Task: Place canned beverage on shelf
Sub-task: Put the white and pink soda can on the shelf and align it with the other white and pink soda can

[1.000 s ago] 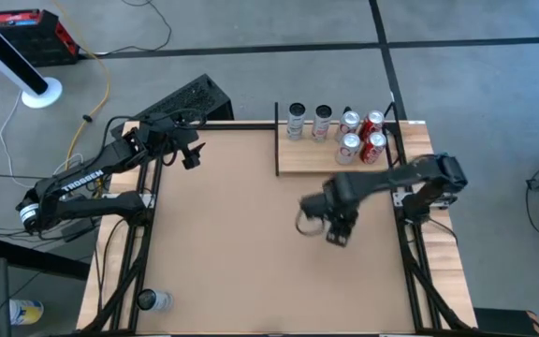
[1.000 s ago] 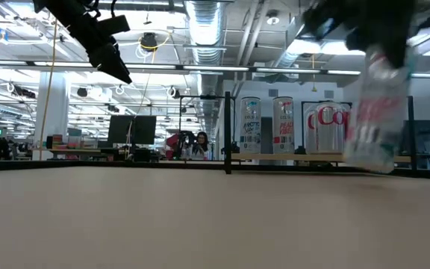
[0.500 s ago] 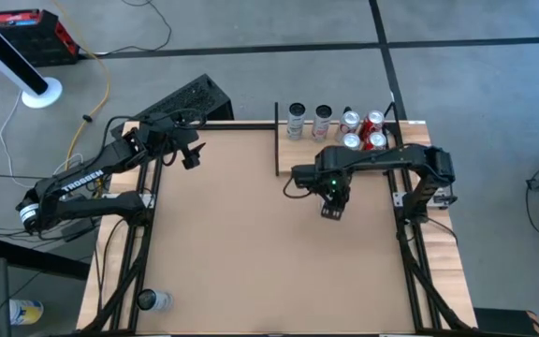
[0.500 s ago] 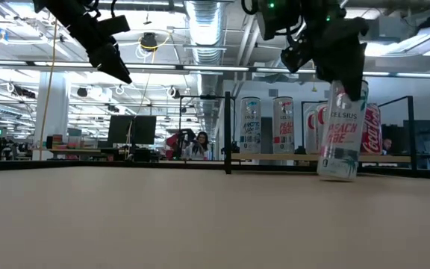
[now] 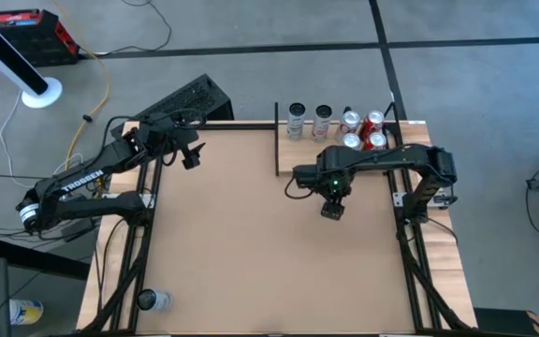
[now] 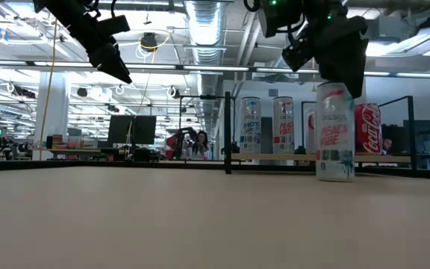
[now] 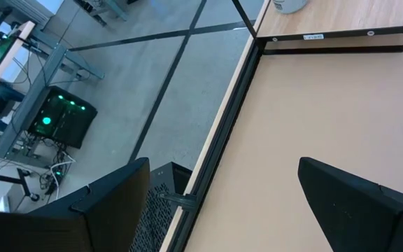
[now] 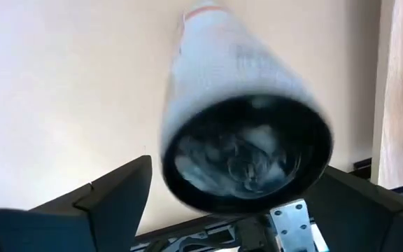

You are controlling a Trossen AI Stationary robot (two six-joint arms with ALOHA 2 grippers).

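Observation:
My right gripper (image 5: pixel 333 198) stands over the table's middle right, in front of the shelf (image 5: pixel 298 161). It is open around a slim white can (image 6: pixel 334 131) with pink lettering, which stands upright in the low view. The can's dark top (image 8: pixel 247 157) fills the right wrist view between the fingers. In the high view the gripper hides the can. The shelf is a pale wood platform at the far right with black uprights (image 5: pixel 277 140), and several cans (image 5: pixel 322 122) stand on it. My left gripper (image 5: pixel 190 154) hangs open and empty above the far left corner. My right gripper is open around the white can's top end (image 6: pixel 333 88), one finger (image 8: pixel 110 192) on each side of the rim. The fingers come from above, pointing down. The can stands upright below them, its base (image 6: pixel 335 176) at tabletop level.
Two silver cans (image 6: pixel 251 125) and several red-and-white cans (image 6: pixel 366 128) fill the shelf's far part. The shelf's near strip (image 5: pixel 316 164) is bare. The shelf's edge also shows in the left wrist view (image 7: pixel 334 31). A loose can (image 5: pixel 153 300) lies off the table's near left corner.
My right gripper has carried the white can toward the table's far edge and the shelf, then nearly stopped. The can was tilted and is now upright, with its base down at tabletop level.

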